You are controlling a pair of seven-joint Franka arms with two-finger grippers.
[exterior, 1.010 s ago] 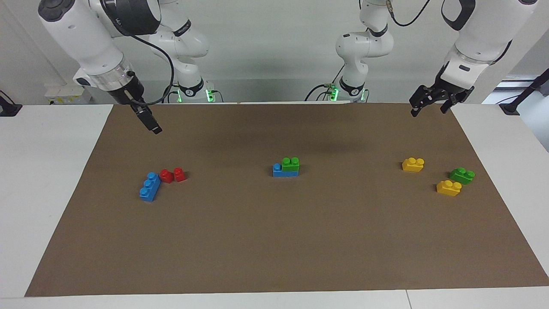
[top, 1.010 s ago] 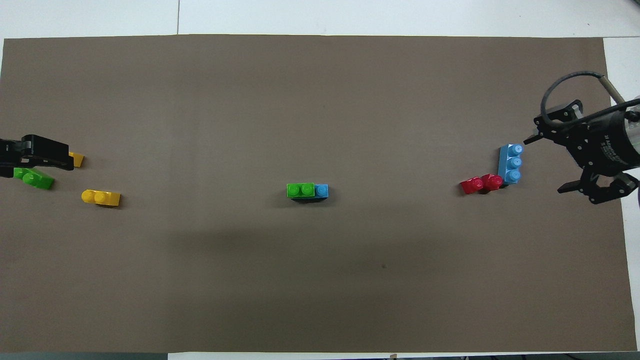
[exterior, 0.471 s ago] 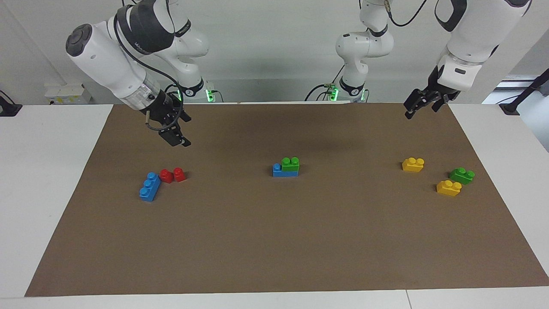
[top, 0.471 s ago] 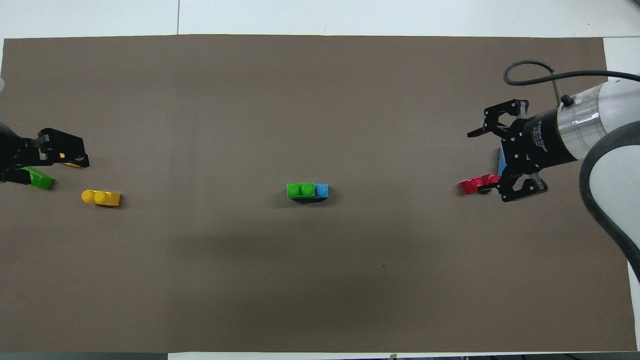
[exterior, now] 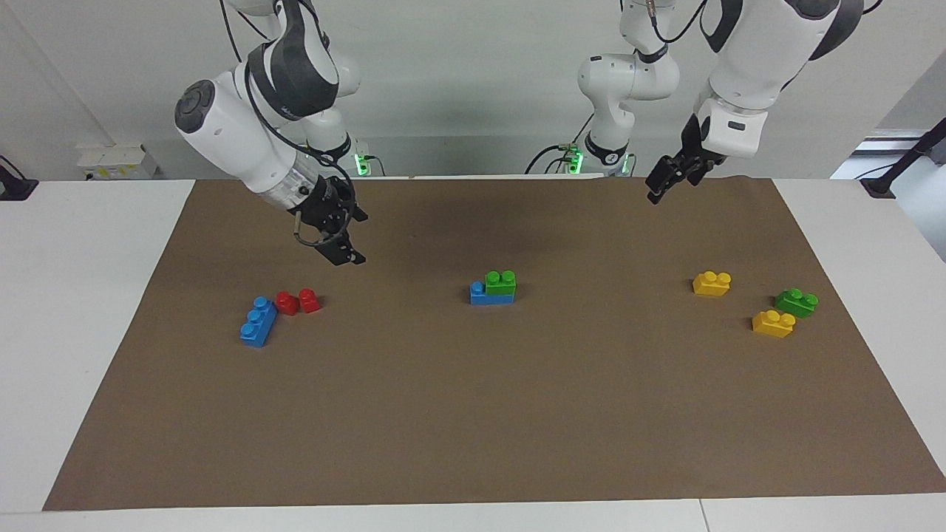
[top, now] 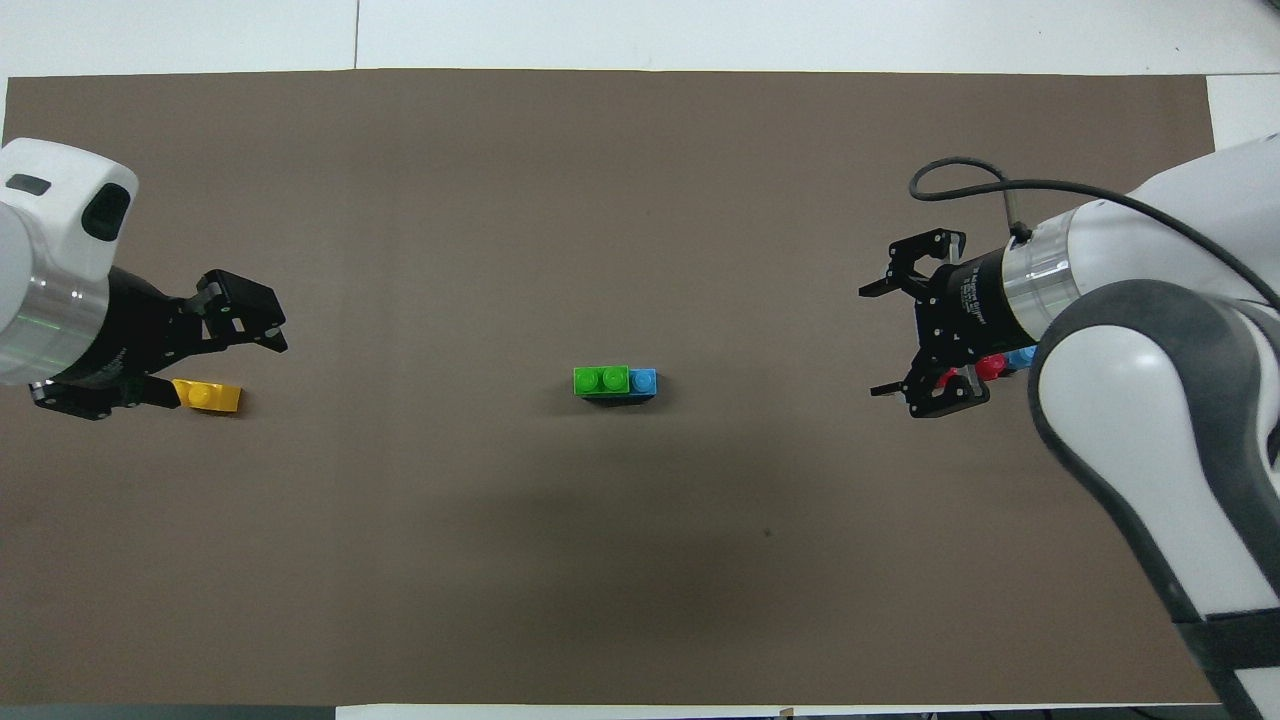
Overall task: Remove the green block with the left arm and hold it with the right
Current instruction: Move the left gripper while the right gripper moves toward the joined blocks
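The lime-green block (exterior: pixel 500 285) sits on one end of a blue brick (exterior: pixel 479 295) at the middle of the brown mat; it also shows in the overhead view (top: pixel 601 380). My right gripper (exterior: pixel 360 238) is open and raised over the mat near the red bricks, well apart from the stack; the overhead view shows its spread fingers (top: pixel 884 340). My left gripper (exterior: pixel 660 188) is open and raised over the mat toward the left arm's end, in the overhead view (top: pixel 232 362) beside a yellow brick. Both are empty.
Two red bricks (exterior: pixel 298 301) and a blue three-stud brick (exterior: pixel 257 322) lie toward the right arm's end. Two yellow bricks (exterior: pixel 712 283) (exterior: pixel 773 324) and a darker green brick (exterior: pixel 796 302) lie toward the left arm's end. White table borders the mat (exterior: pixel 473 414).
Both arms have swung in from the table's ends toward the middle. The right gripper has come lower and past the red bricks. No brick has moved.
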